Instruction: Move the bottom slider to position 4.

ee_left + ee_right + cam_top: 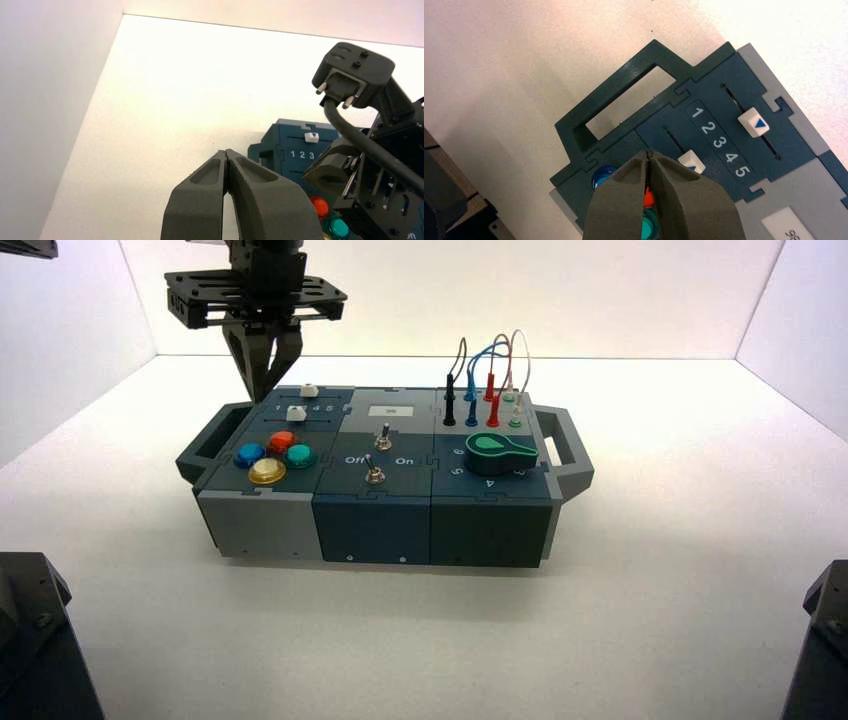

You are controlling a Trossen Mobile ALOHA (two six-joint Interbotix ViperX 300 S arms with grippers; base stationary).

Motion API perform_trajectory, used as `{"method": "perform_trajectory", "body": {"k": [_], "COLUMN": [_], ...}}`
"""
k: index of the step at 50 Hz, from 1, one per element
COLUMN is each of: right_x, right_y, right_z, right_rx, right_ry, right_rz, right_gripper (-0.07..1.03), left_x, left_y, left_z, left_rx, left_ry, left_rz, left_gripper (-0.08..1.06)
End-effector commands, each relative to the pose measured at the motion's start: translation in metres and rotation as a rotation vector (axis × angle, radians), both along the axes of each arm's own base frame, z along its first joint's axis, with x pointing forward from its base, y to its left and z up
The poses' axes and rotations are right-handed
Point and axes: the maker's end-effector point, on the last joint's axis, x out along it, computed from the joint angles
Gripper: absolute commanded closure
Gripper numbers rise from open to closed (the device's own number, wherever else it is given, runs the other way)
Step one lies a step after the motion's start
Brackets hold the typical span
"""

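Observation:
The bottom slider is a white square knob on the track nearer the round buttons, also visible in the high view. It sits about level with the printed 3, partly hidden by my fingers. Position 4 is in the row 1 2 3 4 5 between the two tracks. My right gripper hangs shut and empty over the box's left end, its tip beside the knob on the low-number side. My left gripper is shut and empty, held off to the box's side.
The second slider's white knob sits on the far track. Blue, orange, teal and yellow buttons lie just in front of the sliders. The box handle juts out past the panel. Toggle switches, a green knob and wired plugs fill the rest.

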Motion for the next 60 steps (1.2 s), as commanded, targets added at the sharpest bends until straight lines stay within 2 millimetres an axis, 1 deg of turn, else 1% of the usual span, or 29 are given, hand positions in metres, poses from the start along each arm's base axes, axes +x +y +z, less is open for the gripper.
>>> {"method": "perform_trajectory", "body": {"k": [1, 8, 10, 15, 32, 60], "right_x": [0.006, 0.010, 0.012, 0.016, 0.030, 0.028], "right_y": [0.010, 0.008, 0.006, 0.002, -0.007, -0.009], "right_z": [0.022, 0.017, 0.012, 0.010, 0.010, 0.003], "right_rx": [0.046, 0.038, 0.028, 0.022, 0.021, 0.010], "right_ry": [-0.031, -0.029, -0.027, -0.027, -0.028, -0.017], "right_rz": [0.001, -0.003, -0.007, -0.016, -0.045, -0.046], "right_gripper": [0.98, 0.98, 0.98, 0.98, 0.98, 0.98], "left_x": [0.005, 0.005, 0.005, 0.005, 0.005, 0.005], "left_y": [0.003, 0.003, 0.003, 0.003, 0.003, 0.003], "left_z": [0.009, 0.010, 0.011, 0.010, 0.010, 0.010], "left_rx": [0.006, 0.006, 0.006, 0.006, 0.006, 0.007], "left_ry": [-0.020, -0.023, -0.024, -0.020, -0.023, -0.023], "left_rz": [0.007, 0.007, 0.007, 0.007, 0.007, 0.007], "left_gripper": [1.01, 1.01, 1.01, 1.01, 1.01, 1.01]}}
